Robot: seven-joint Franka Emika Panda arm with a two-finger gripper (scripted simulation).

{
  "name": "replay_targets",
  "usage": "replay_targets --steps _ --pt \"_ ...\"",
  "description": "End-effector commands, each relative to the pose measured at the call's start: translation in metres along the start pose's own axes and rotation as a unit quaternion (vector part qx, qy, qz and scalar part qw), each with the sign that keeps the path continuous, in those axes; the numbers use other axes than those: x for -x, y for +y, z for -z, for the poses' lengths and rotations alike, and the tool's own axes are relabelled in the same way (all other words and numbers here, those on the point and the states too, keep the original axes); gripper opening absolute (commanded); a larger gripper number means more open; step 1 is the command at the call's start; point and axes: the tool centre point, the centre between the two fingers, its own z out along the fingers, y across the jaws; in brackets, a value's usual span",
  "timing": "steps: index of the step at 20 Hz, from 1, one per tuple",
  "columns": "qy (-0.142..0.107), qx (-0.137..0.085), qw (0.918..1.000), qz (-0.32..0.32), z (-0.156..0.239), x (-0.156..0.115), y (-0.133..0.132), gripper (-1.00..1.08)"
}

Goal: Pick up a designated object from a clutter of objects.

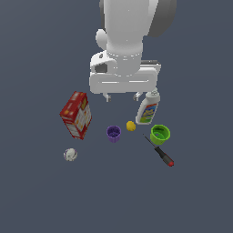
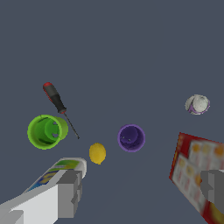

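While the pincer (image 1: 122, 96) hangs high above the clutter with its fingers spread wide and nothing held between them, the green cup (image 1: 160, 134) is seen standing upright on the dark bench (image 1: 36, 195), at the exterior view's right edge of the group and well off from beneath the pincer. The cup is crowded: the white bottle (image 1: 147, 109) stands just beside it, and the red-handled screwdriver (image 1: 162, 154) lies close along its other side, its thin shaft nearly reaching the cup's wall. A small yellow ball (image 1: 131, 126) and the purple cup (image 1: 113, 134) sit between the green cup and the red cracker box (image 1: 76, 114), with a whitish ball (image 1: 70, 154) apart from the rest. Several risks are judged from this layout. If the descent is aimed too near the middle, the purple cup could be taken by mistake, since it is similar in shape. If the open fingers are lowered across the bottle side, the bottle could be knocked over; on the other side the screwdriver could be struck and pushed. A thick rim could also be clipped by a fingertip, tipping the cup.
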Motion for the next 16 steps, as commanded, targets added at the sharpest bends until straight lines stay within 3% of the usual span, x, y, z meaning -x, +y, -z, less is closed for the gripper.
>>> replay_targets --steps 1,9,16 --pt "0.000 0.000 1.0000 0.000 0.000 0.000 0.000 0.28" --pt "0.001 -0.007 0.9998 -0.017 0.001 -0.002 0.011 0.28" --pt "-0.002 -0.007 0.9999 -0.010 -0.014 -0.006 -0.001 0.28"
